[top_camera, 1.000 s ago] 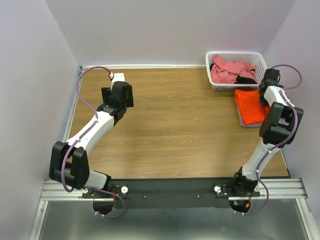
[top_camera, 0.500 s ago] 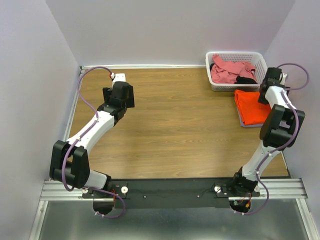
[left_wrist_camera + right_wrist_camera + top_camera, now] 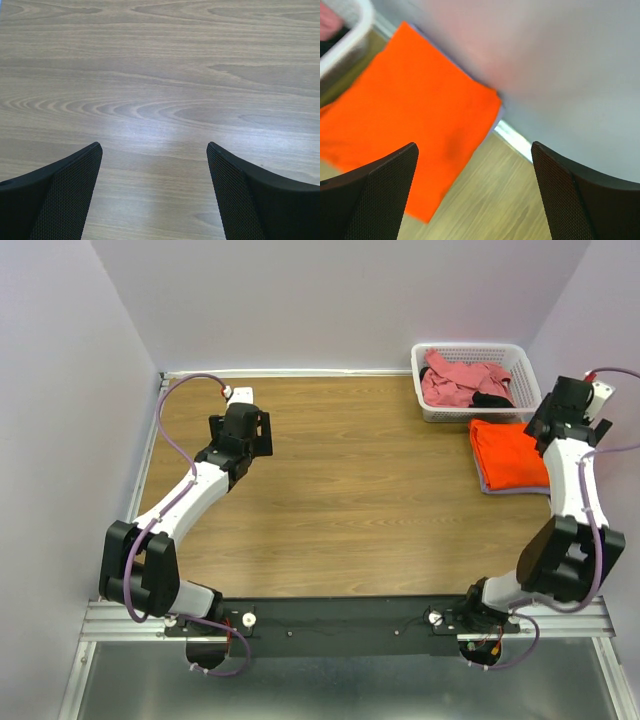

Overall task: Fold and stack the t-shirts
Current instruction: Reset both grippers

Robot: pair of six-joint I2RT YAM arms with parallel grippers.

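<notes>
A folded bright orange t-shirt point(image 3: 505, 453) lies on a pale lavender one point(image 3: 492, 488) at the table's far right, just in front of the basket. A dusty pink t-shirt point(image 3: 458, 381) and a bit of black cloth point(image 3: 492, 400) lie crumpled in the white basket point(image 3: 468, 348). My right gripper point(image 3: 556, 412) hovers off the orange shirt's point(image 3: 410, 115) right edge, close to the wall. It is open and empty point(image 3: 474, 146). My left gripper point(image 3: 255, 435) hangs over bare wood at the far left, also open and empty point(image 3: 152, 147).
The basket's rim point(image 3: 350, 30) shows at the upper left of the right wrist view. The lavender side wall point(image 3: 600, 330) stands right beside the right gripper. Wood tabletop point(image 3: 360, 480) stretches between the two arms.
My right gripper has opened and drawn back to the right, off the orange shirt and toward the wall. The orange shirt stays on the stack. The left gripper shifted only slightly.
</notes>
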